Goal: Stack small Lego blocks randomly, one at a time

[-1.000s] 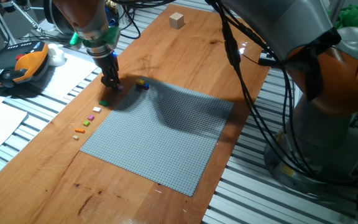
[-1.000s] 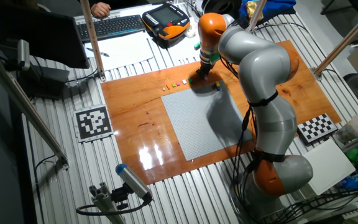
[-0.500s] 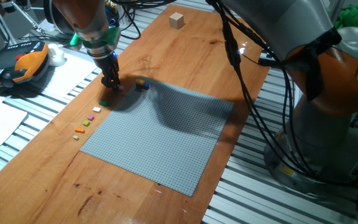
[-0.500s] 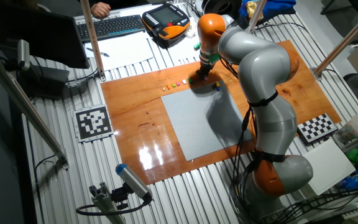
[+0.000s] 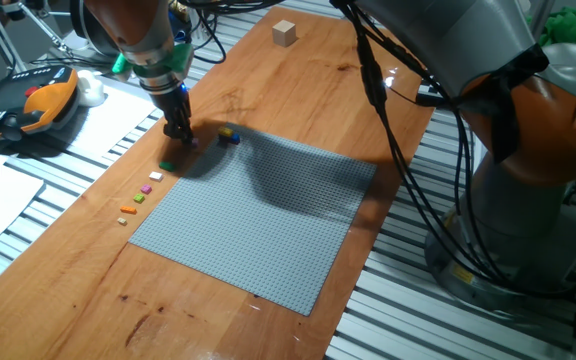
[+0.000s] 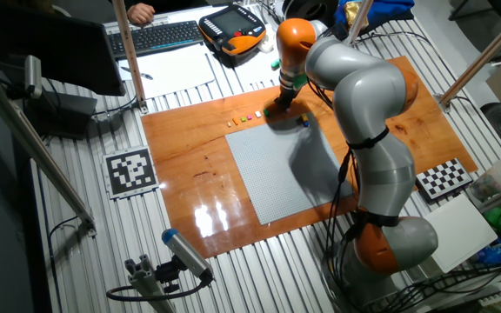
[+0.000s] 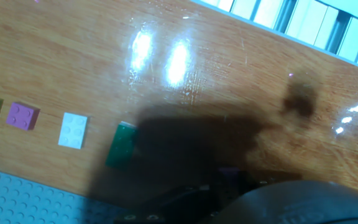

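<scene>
Your gripper (image 5: pixel 179 134) was pressed down at the baseplate's (image 5: pixel 258 220) far corner, a small purple block at its fingertips; I cannot tell whether they pinched it. Spare blocks, such as the green one (image 7: pixel 121 144), lay lined up along the plate's edge, likely for easy one-at-a-time picking.

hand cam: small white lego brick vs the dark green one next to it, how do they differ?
Colour: the small white Lego brick is white; the dark green Lego brick is dark green.
Shape: the white one looks rectangular, the green one narrower and longer.
Studs: plain on the white one, not discernible on the green.
Light: the white one is lit; the green one lies at the edge of the gripper's shadow.
Both lie flat on the wooden board, apart.
</scene>
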### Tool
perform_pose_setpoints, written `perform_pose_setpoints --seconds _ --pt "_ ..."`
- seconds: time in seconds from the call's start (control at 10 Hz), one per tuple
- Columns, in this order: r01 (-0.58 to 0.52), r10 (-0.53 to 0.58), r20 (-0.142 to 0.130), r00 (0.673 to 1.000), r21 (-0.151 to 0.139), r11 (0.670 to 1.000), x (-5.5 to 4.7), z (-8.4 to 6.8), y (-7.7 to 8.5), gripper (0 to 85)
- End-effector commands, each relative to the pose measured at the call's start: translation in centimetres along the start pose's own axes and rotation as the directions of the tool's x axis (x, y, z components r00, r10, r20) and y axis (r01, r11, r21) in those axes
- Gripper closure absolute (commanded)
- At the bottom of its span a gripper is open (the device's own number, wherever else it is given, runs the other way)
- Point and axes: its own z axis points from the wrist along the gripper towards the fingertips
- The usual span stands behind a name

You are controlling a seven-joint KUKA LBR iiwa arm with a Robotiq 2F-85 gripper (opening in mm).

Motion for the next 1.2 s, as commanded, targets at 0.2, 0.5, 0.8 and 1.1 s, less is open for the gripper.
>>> perform_pose_setpoints --seconds 0.2,0.5,0.8,1.1 --pt "0.002 -0.002 -0.005 1.0 -0.005 1.0 0.0 -0.1 -0.1 68.0" --pt "0.002 -0.002 -0.011 1.0 -0.011 1.0 0.0 -0.5 -0.2 68.0" --pt "-0.056 0.056 -0.027 0.998 -0.022 0.998 0.7 -2.4 -0.9 85.0" --pt "-0.169 0.167 -0.043 0.985 -0.052 0.984 1.5 -4.5 -2.3 85.0"
